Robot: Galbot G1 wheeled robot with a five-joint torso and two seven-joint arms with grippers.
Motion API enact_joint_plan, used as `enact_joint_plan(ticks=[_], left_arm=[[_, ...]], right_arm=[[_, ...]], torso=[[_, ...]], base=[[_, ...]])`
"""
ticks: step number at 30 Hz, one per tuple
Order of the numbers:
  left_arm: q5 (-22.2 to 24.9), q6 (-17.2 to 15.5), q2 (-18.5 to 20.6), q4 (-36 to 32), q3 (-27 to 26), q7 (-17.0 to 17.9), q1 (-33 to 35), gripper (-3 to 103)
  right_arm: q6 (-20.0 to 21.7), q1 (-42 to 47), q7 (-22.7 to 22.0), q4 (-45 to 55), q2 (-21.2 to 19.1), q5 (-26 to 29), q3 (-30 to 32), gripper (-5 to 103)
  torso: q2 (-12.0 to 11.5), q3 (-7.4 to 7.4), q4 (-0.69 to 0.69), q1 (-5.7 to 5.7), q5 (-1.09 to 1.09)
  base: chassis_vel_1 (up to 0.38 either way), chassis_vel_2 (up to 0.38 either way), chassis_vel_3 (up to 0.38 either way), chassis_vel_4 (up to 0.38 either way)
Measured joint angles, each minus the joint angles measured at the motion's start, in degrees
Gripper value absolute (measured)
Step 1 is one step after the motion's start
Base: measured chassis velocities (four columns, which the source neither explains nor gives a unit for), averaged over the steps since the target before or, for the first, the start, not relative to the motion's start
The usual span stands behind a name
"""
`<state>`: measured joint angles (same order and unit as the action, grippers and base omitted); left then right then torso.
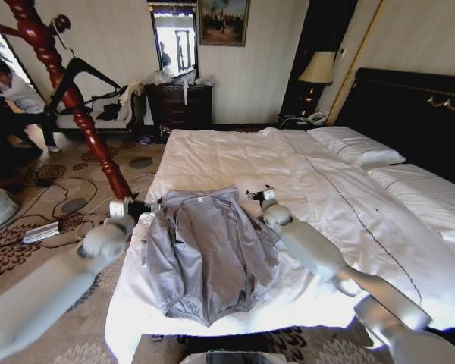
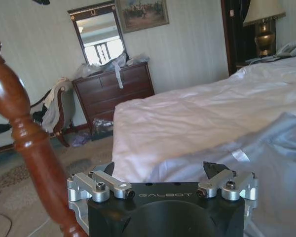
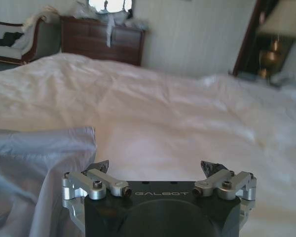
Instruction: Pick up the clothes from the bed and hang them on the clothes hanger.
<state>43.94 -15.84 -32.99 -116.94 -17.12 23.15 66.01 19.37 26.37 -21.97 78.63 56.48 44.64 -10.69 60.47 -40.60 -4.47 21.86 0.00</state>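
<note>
Jaws: both spread wide, holding nothing
Left gripper (image 1: 142, 207): at jacket's left shoulder
Right gripper (image 1: 258, 194): at right shoulder
Jacket (image 1: 205, 250): flat on bed (image 1: 341, 205), near edge (collar far)
Hanger (image 1: 87, 80): on wooden stand (image 1: 76, 98), far left

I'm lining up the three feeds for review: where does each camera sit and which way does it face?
Head view: high on the robot, looking down at the bed, the jacket and both arms.
Left wrist view: behind the open left gripper, at the jacket's edge, facing the dresser.
Right wrist view: behind the open right gripper, facing across the bed.
All share the jacket and bed.
</note>
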Motion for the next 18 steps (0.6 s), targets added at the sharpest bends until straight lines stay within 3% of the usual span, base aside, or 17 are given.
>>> enact_joint_plan(ticks=[2, 4, 7, 13, 18], left_arm=[[-0.5, 0.1, -0.5, -1.0, -1.3, -0.1, 2.4, 100], [-1.7, 1.0, -2.0, -3.5, -5.2, -0.3, 10.0, 100], [-2.9, 2.3, -3.1, -4.8, -7.7, -1.2, 14.5, 100], [-4.2, 3.8, -5.2, -8.0, -13.0, -2.1, 21.6, 100], [-4.3, 3.9, -7.3, -10.2, -15.8, -2.1, 25.0, 100]], right_arm=[[0.9, 1.0, -0.6, 1.1, -0.5, 1.8, 0.8, 100], [2.8, 3.8, -1.4, 3.8, -2.3, 4.8, 3.6, 100], [3.8, 5.8, -1.2, 5.3, -3.6, 5.2, 5.2, 100], [4.0, 9.6, 2.8, 6.3, -5.6, -1.5, 6.8, 100], [2.0, 9.0, 5.8, 3.0, -3.1, -8.6, 4.2, 100]], torso=[[0.0, -0.01, 0.01, 0.0, 0.0], [0.0, 0.0, 0.01, 0.0, 0.0], [0.0, -0.01, 0.01, 0.0, 0.01], [0.0, -0.01, -0.02, 0.01, 0.01], [0.0, -0.02, 0.01, 0.0, 0.0]], base=[[0.0, 0.0, 0.0, 0.0], [0.0, 0.0, 0.0, 0.0], [0.0, 0.0, 0.0, 0.0], [0.0, 0.0, 0.0, 0.0], [0.0, 0.0, 0.0, 0.0]])
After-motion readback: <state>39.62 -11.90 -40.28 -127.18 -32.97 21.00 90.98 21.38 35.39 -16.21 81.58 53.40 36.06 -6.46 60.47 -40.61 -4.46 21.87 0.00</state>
